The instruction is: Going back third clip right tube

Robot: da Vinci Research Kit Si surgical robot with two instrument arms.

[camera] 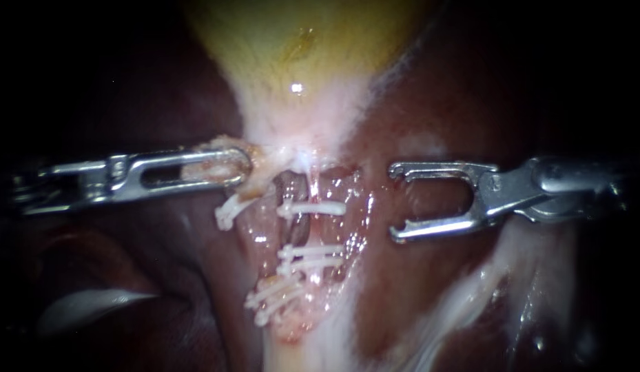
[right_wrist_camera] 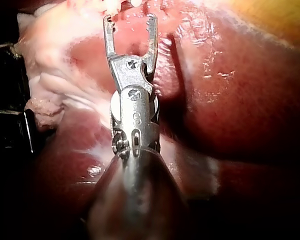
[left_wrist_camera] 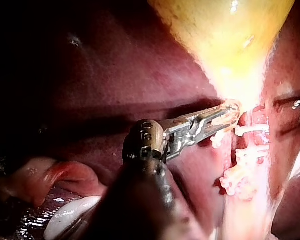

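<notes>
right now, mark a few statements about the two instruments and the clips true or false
1. The slender silver right instrument has open jaws holding nothing. True.
2. The slender silver left instrument hangs free of all tissue. False: its jaws are shut on pale tissue below the yellow gallbladder.
3. Several white clips sit across the tubes between the two instruments. True.
4. The right instrument's jaws surround a clip. False: they stand apart from the clips, over dark red liver.
</notes>
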